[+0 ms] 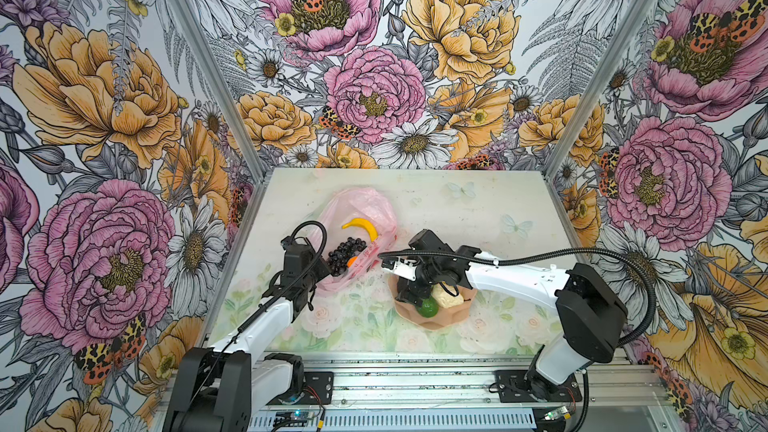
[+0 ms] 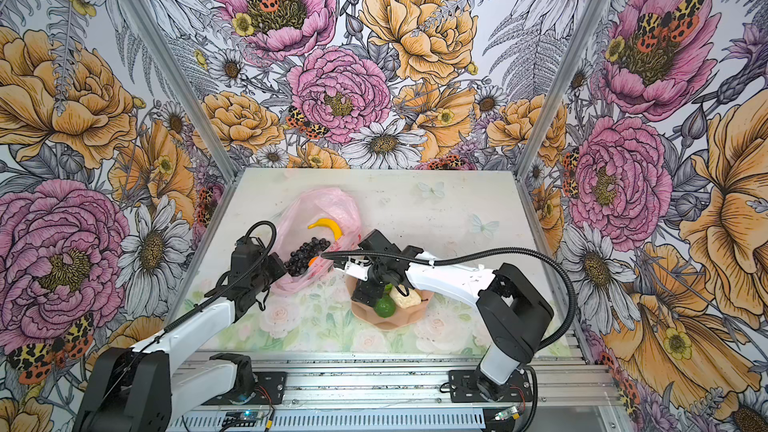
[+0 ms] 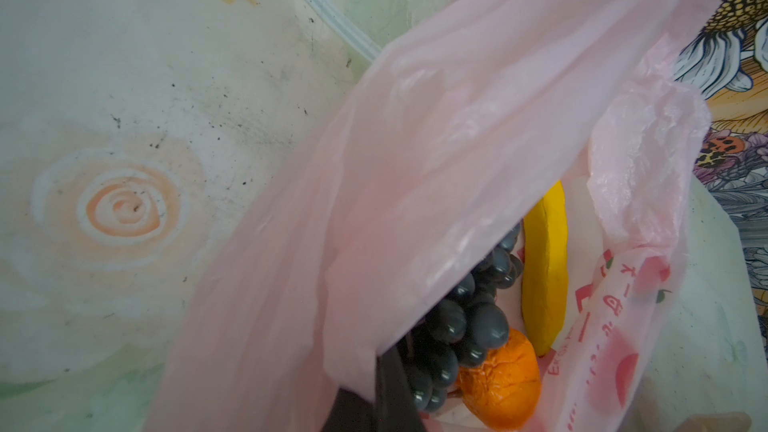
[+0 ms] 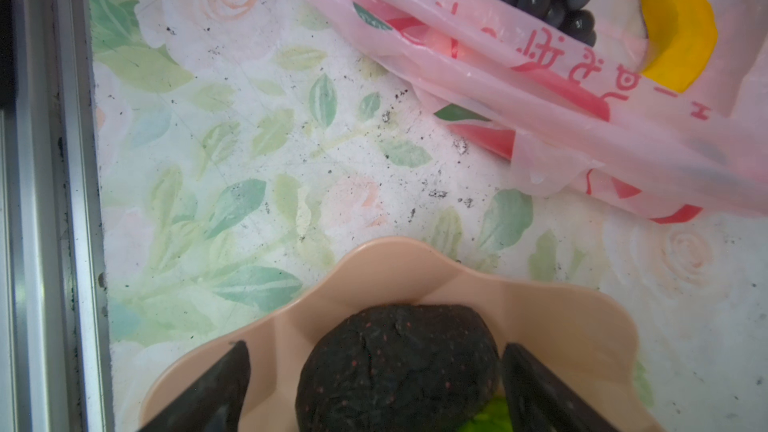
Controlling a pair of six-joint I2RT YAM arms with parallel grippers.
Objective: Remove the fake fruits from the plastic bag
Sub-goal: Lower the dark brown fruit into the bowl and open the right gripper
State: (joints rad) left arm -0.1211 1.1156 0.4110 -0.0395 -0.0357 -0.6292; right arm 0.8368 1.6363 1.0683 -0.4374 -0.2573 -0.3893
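The pink plastic bag [image 1: 361,201] [image 2: 328,201] lies at the middle left of the table with its mouth held open. My left gripper [image 1: 322,268] [image 3: 374,403] is shut on the bag's near edge [image 3: 415,160]. Inside lie a yellow banana [image 1: 362,226] [image 3: 546,276], a dark grape bunch [image 1: 345,255] [image 3: 457,326] and an orange [image 3: 503,380]. My right gripper [image 1: 409,297] [image 4: 375,347] stands open over the peach bowl [image 4: 415,268]. A black oval fruit [image 4: 399,367] rests in the bowl between its fingers, with a gap on each side.
The bowl [image 1: 440,320] [image 2: 399,322] also holds a green fruit [image 1: 428,307] and a cream-white lumpy piece [image 1: 446,297]. It sits just right of the bag. An aluminium rail [image 1: 415,371] runs along the table's front edge, and flower-printed walls close in three sides.
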